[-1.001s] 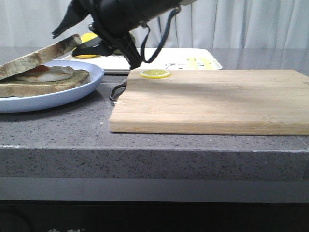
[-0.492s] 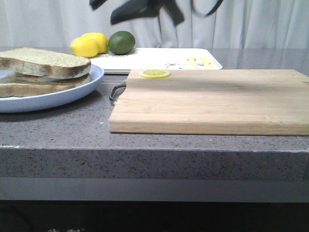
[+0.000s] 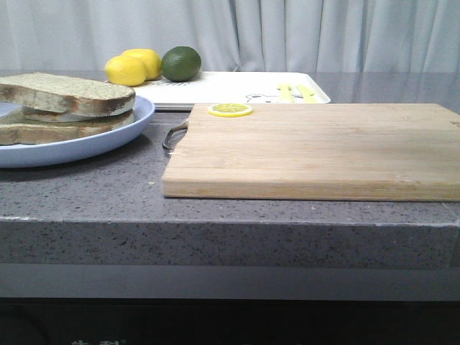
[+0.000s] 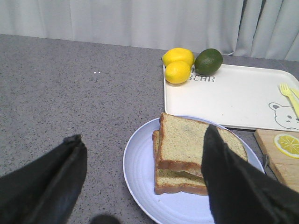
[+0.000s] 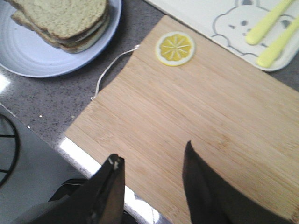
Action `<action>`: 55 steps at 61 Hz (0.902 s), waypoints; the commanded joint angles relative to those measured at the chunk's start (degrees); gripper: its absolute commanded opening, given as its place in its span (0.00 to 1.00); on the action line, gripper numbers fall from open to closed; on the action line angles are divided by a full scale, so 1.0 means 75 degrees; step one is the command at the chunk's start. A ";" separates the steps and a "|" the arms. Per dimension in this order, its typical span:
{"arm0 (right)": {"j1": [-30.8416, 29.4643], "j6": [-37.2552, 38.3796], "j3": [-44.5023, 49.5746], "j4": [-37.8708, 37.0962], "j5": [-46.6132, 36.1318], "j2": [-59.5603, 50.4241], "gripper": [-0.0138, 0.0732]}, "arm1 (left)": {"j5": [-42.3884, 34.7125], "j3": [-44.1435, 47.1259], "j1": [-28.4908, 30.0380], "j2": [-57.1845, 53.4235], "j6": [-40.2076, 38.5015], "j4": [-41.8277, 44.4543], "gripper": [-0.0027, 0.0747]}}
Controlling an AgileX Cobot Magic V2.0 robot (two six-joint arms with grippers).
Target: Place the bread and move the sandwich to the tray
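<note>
The bread lies flat as the top slice of the sandwich on the light-blue plate at the left. Only a white sliver of egg shows between the slices. The white tray stands behind the plate and is bare in the middle. My left gripper is open and empty, high above the plate, its fingers either side of the sandwich. My right gripper is open and empty above the front edge of the cutting board. Neither gripper shows in the front view.
A wooden cutting board fills the middle and right, with a lemon slice at its far left corner. Two lemons and a lime sit at the tray's far left. Yellow cutlery lies on the tray's right.
The arm that held the bread tilted over the egg has let it go and risen out of the front view. The bread now lies flat on the sandwich.
</note>
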 commanded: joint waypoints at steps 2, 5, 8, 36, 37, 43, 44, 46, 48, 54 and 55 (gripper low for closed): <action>-0.0048 0.0121 -0.0291 -0.0281 -0.0070 -0.0785 0.54 | -0.0521 -0.0201 -0.0077 0.0058 -0.0016 -0.0052 0.70; -0.0048 0.0121 -0.0291 -0.0281 -0.0036 -0.1095 0.54 | -0.0521 -0.0201 -0.0077 0.0058 -0.0016 -0.0052 0.70; -0.0048 0.0121 -0.0291 -0.0274 0.0000 -0.1325 0.54 | -0.0521 -0.0201 -0.0077 0.0058 -0.0016 -0.0052 0.70; -0.0048 0.0121 0.1521 -0.0204 -0.0595 -0.3993 0.54 | -0.0521 -0.0201 -0.0077 0.0058 -0.0016 -0.0052 0.70; -0.0048 0.0121 0.1620 -0.0204 -0.0618 -0.4073 0.54 | -0.0521 -0.0201 -0.0077 0.0058 -0.0016 -0.0052 0.70; -0.0048 0.0121 0.2321 -0.0204 -0.0747 -0.4604 0.54 | -0.0489 -0.0201 -0.0077 0.0058 -0.0016 -0.0052 0.70; -0.0048 0.0121 0.2407 -0.0204 -0.0761 -0.4707 0.54 | -0.0487 -0.0201 -0.0077 0.0058 -0.0016 -0.0052 0.70; -0.0048 0.0121 0.2608 -0.0204 -0.0785 -0.4841 0.54 | -0.0435 -0.0201 -0.0077 0.0058 -0.0002 0.0000 0.70; -0.0048 0.0121 0.2797 -0.0204 -0.0815 -0.5005 0.54 | -0.0350 -0.0201 -0.0077 0.0058 0.0029 0.0000 0.70; -0.0048 0.0121 0.3212 -0.0204 -0.0966 -0.5406 0.54 | 0.0134 -0.0201 -0.0077 0.0196 0.0048 0.0304 0.70; -0.0048 0.0121 0.3292 -0.0204 -0.0989 -0.5476 0.54 | 0.0231 -0.0201 -0.0077 0.0254 0.0048 0.0375 0.70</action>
